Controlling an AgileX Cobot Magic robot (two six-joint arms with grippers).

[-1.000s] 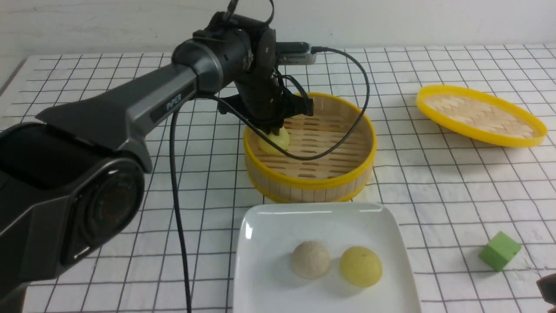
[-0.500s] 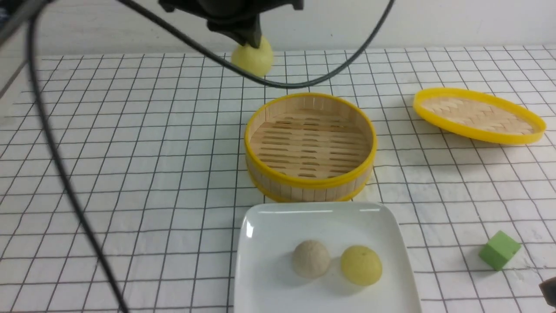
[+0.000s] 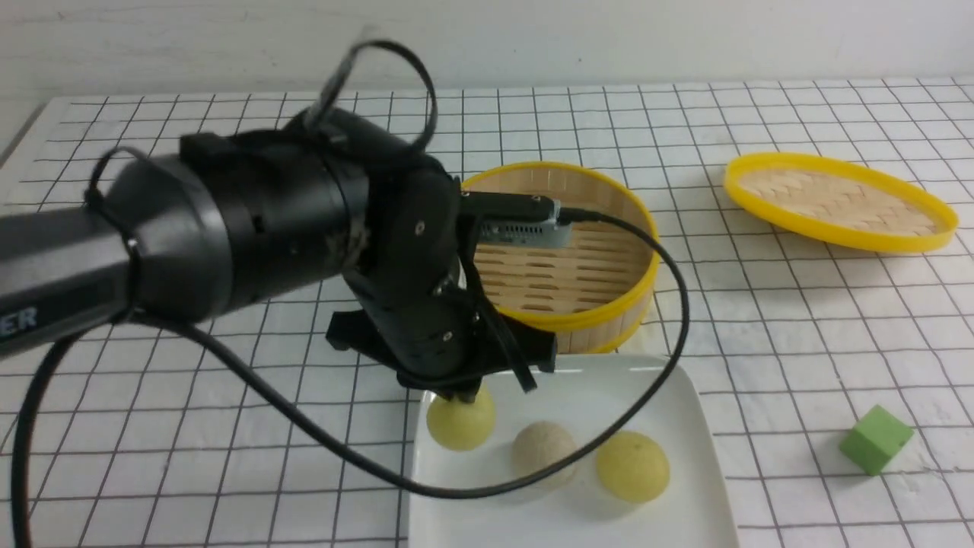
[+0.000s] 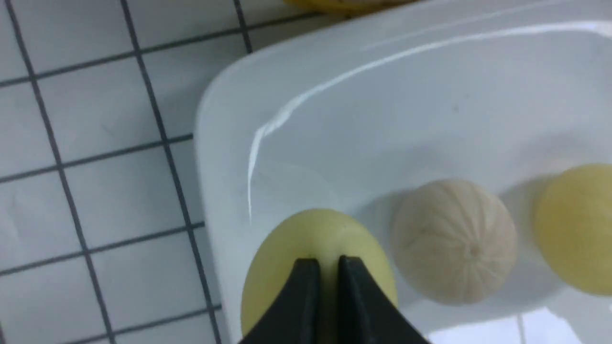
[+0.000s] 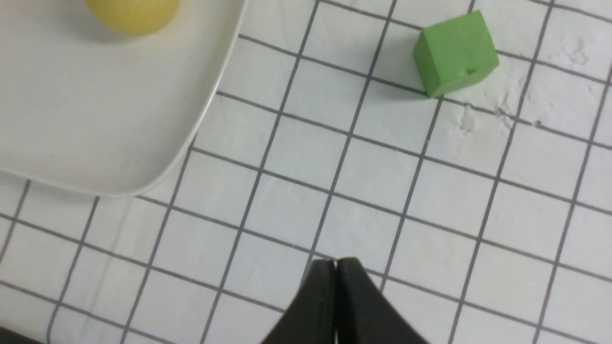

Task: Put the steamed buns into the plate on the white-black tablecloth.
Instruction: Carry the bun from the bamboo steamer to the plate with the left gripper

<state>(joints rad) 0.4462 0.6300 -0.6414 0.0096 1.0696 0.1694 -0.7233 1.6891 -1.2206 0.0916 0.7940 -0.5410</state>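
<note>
1. Nearest the robot, the right gripper hangs over bare white-black tablecloth. Its jaws are pressed together on nothing, and it takes no part in this step.
2. On the plate, one steamed bun already sits at 3 o'clock of the centre. The beige bun is just beside it, at its 9 o'clock. That half of the job looks done.
3. A green cube lies on the cloth at the plate's 3 o'clock, well apart from it.
4. Just inside the plate's 9 o'clock rim, the left gripper is pinched on the crown of the second steamed bun. I cannot tell whether that bun rests on the glaze or hangs just above it.
5. Farther off, at the plate's 12 o'clock, the steamer basket shows only bare slats where the arm does not cover it. Its lid lies at 2 o'clock.
6. By my judgement, what is left is to set this bun down, let go and lift clear.
</note>
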